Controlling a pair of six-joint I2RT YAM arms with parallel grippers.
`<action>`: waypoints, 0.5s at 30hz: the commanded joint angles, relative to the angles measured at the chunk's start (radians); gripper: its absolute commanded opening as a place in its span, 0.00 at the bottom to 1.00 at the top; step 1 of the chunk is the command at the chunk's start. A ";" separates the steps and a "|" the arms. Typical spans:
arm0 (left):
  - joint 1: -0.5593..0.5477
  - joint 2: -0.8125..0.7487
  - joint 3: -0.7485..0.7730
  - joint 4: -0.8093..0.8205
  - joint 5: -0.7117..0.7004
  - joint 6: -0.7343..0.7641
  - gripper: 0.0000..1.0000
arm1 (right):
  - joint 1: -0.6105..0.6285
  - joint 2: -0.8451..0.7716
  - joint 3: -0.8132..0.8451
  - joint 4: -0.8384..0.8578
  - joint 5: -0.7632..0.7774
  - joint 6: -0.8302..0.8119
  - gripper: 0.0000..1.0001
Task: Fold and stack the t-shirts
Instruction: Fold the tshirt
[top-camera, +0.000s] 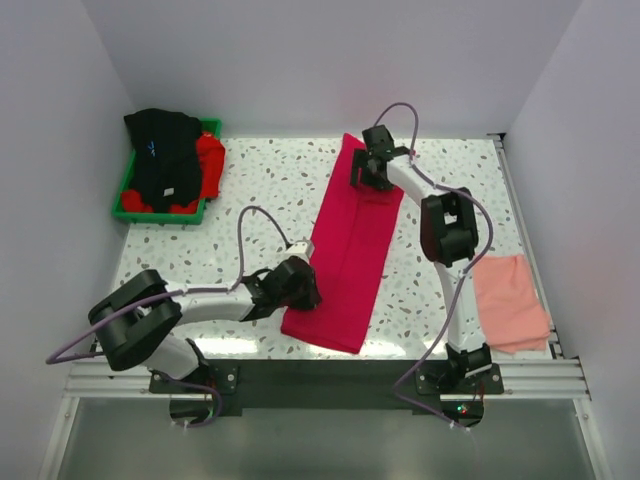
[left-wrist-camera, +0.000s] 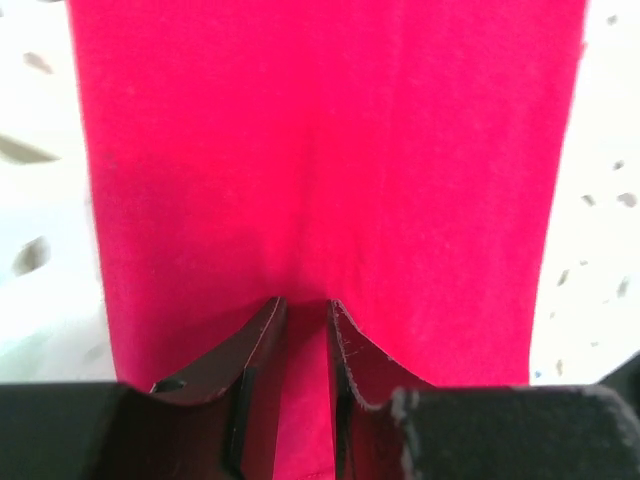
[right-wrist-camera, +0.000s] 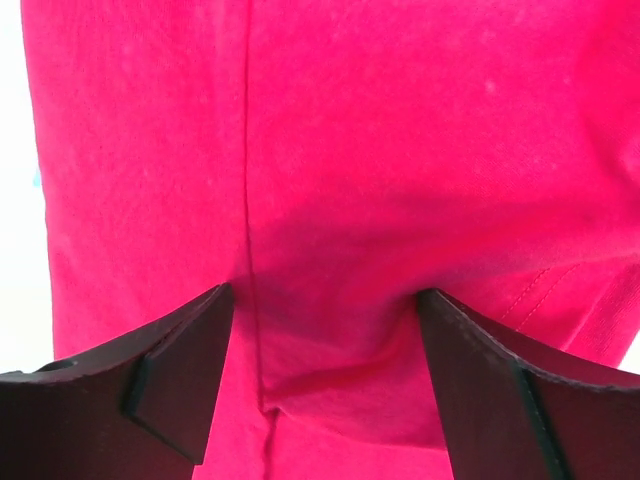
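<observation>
Two ends of the crimson-pink t-shirt, a folded strip lying mid-worktop, are attended: the left end effector opens over the near end, while the right end effector gapes over the far one and should close squarely before lifting.

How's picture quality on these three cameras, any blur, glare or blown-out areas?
Top external: sharp, evenly lit, table brightest along its near edge. Left wrist: table speckles blurred, white washed out beside the crimson-pink t-shirt. Right wrist: shirt shadowed inside the right gripper, left margin overexposed.
</observation>
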 joint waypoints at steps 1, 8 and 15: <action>-0.007 0.097 0.001 0.128 0.083 -0.074 0.29 | -0.008 0.138 0.178 -0.066 0.022 -0.076 0.80; -0.006 0.252 0.133 0.180 0.128 -0.109 0.34 | -0.021 0.258 0.381 -0.080 -0.003 -0.164 0.94; -0.004 0.179 0.158 0.153 0.135 -0.083 0.41 | -0.022 0.045 0.240 -0.017 -0.018 -0.177 0.99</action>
